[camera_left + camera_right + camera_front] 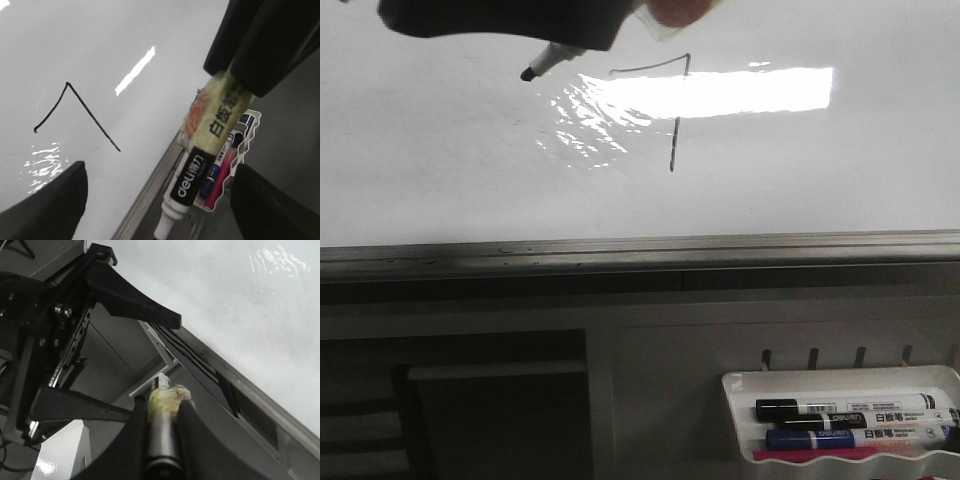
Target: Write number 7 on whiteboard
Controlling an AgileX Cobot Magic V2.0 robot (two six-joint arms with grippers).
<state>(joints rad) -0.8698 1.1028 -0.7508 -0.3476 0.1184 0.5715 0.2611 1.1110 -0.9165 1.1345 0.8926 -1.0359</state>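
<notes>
Here's the 7 [675, 140] on the whiteboard [440, 170]: a thin black line, a short top stroke rising gently to the right and meeting a long downstroke that runs through the bright glare of the reflected light. It sits in the upper middle of the board, well above the grey edge [620, 250]. The right gripper [161, 407] is up at the top of the front view, its jaws pinching the marker [548, 62] around a yellowish wrap on the barrel. You can see that squeeze clearly in the right wrist view, with the barrel wedged between the two dark fingers [200, 440]. The black tip [527, 73] points down and to the left, off to the left of the 7 and clear of its top stroke. Whether it touches the board, I can't tell from here. The left gripper [160, 200] has its jaws spread wide with nothing between them. From its wrist camera, the wrapped marker hangs in front with its cap end in the other gripper, and the 7 shows on the glossy board beyond. Below the board, at the lower right of the front view, the white tray [840, 380] holds two black markers, a blue one and something pink along its front.
</notes>
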